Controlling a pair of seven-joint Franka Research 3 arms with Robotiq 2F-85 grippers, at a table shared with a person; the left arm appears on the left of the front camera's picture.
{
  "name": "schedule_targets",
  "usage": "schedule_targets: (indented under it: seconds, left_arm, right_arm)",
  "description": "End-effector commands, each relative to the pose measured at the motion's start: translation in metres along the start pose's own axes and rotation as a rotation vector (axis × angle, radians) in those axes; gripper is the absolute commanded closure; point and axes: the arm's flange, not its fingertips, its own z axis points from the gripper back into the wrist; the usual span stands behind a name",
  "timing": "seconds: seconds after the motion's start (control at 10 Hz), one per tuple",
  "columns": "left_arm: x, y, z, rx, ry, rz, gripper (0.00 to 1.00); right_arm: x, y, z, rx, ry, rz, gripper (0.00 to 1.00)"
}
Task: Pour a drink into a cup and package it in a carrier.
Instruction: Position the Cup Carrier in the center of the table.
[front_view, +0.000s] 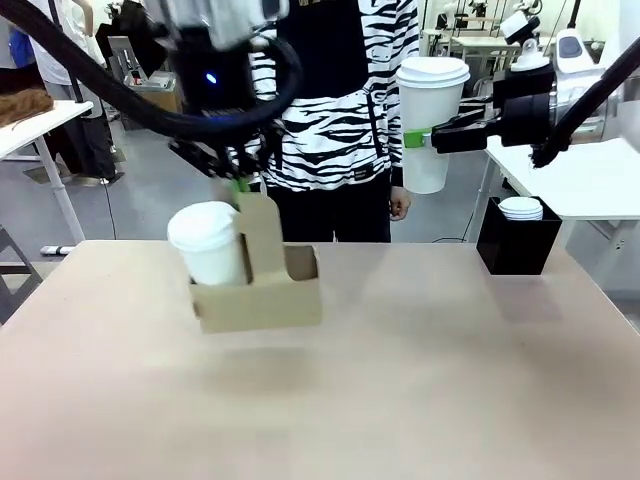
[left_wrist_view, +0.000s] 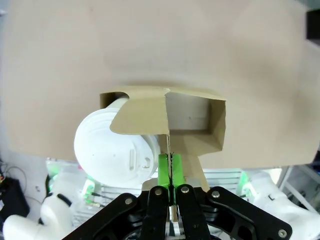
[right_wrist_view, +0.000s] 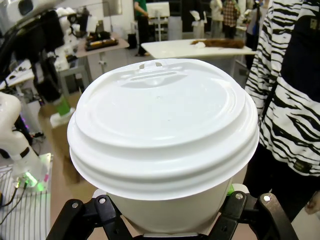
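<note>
- The left gripper (front_view: 240, 182) is clamped flat on the top edge of the tall handle panel of the small brown cardboard cup carrier (front_view: 262, 300). In the left wrist view its green pads (left_wrist_view: 164, 170) press the panel from both sides with no gap.
- The carrier hangs upright from that pinch, and the soft shadow under it suggests it is just above the beige table (front_view: 400, 400), not resting on it. Holding it by the handle keeps both slots open from above.
- A second white lidded paper cup (front_view: 208, 245) sits in the carrier's left-hand slot. The other slot (left_wrist_view: 192, 117), across the handle panel, is empty and looks meant for the next cup.
- The right gripper (front_view: 415, 140) is closed around the body of a tall white paper cup with a white plastic lid (front_view: 430, 120), well below the lid. The cup is upright, high in the air and well to the right of the carrier, probably to keep any liquid level.
- With lids on, I cannot tell whether either cup holds drink.
- A person in a black-and-white striped top (front_view: 340, 120) stands at the far edge, between the two arms, one hand (front_view: 400, 206) hanging low.
- A black box (front_view: 518, 248) with a white round lid (front_view: 520, 208) on top stands at the table's far right, below the raised cup.
- The handle panel and the left gripper on it stand beside the free slot, so I judge the cup must come down clear of both.
</note>
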Motion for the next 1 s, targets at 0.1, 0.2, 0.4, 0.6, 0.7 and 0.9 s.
schedule_targets:
  seconds: [0.1, 0.2, 0.4, 0.6, 0.7, 0.9]
  left_arm:
    - [-0.006, -0.045, -0.048, -0.011, 0.019, -0.032, 0.98]
    - [-0.014, -0.058, -0.062, -0.011, 0.016, -0.044, 0.98]
    - [-0.027, -0.083, -0.09, 0.001, -0.001, -0.067, 0.98]
    - [-0.036, -0.093, -0.112, 0.034, -0.009, -0.06, 0.98]
    - [-0.039, -0.096, -0.123, 0.049, -0.013, -0.066, 0.98]
    - [-0.042, -0.098, -0.141, 0.061, -0.008, -0.062, 0.98]
  right_arm:
    - [0.005, -0.001, -0.002, -0.012, -0.003, 0.006, 0.2]
    - [0.005, -0.001, -0.002, -0.012, -0.003, 0.006, 0.2]
    - [0.005, -0.001, -0.002, -0.012, -0.003, 0.006, 0.2]
    - [0.005, -0.001, -0.002, -0.012, -0.003, 0.006, 0.2]
    - [0.005, -0.001, -0.002, -0.012, -0.003, 0.006, 0.2]
    - [0.005, -0.001, -0.002, -0.012, -0.003, 0.006, 0.2]
